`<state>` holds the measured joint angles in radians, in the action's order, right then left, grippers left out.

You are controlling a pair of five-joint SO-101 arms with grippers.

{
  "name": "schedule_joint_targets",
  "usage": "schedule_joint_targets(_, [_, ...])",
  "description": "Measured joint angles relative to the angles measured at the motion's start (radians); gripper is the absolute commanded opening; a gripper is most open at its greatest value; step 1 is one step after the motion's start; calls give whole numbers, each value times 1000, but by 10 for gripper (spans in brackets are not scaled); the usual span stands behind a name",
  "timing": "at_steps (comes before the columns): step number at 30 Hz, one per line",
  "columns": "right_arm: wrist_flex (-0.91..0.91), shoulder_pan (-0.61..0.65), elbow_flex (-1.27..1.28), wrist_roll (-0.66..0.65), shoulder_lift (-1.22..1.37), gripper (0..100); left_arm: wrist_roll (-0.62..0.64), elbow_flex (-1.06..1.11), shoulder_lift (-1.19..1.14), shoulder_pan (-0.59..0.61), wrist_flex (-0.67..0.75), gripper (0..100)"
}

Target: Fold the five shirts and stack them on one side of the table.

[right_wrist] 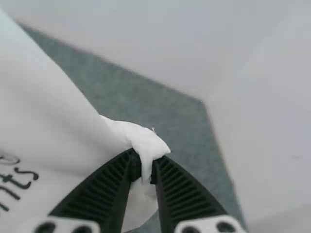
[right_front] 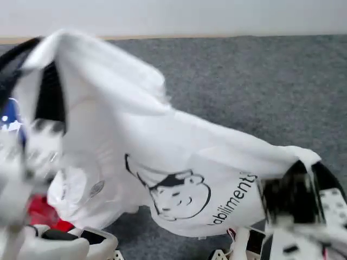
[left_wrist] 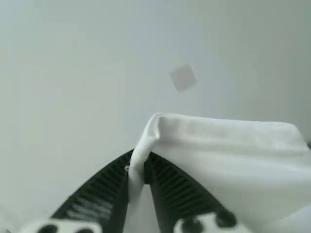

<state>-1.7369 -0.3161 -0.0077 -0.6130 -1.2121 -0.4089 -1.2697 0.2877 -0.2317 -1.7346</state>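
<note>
A white shirt (right_front: 162,162) with a black cartoon face and lettering hangs spread in the air between the two arms, above the grey table (right_front: 260,86). My left gripper (left_wrist: 138,167) is shut on one pinched edge of the white shirt (left_wrist: 223,155), held high at the left of the high view. My right gripper (right_wrist: 143,162) is shut on another corner of the white shirt (right_wrist: 48,121), lower at the right (right_front: 303,162). The cloth sags between them and hides most of the table's front.
Something red (right_front: 40,214) shows below the hanging shirt at the front left, and a blue patch (right_front: 10,120) at the far left edge. The grey table's back and right parts lie open up to the pale wall (right_front: 217,16).
</note>
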Motion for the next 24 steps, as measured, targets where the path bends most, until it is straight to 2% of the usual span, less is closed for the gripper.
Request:
schedule_joint_targets(8, [264,0,400,-2,3,9,0,503,-5,0,3,2])
schedule_joint_targets(11, [402,0,535,-2,8,9,0,721,-6,0,63,2])
schedule_joint_targets(16, [643,0,713,-21,28,9,14,1020,-8,52,298,2])
schedule_joint_targets(24, [971,0,733,-34,296,9,117,1366,-12,95,761,2])
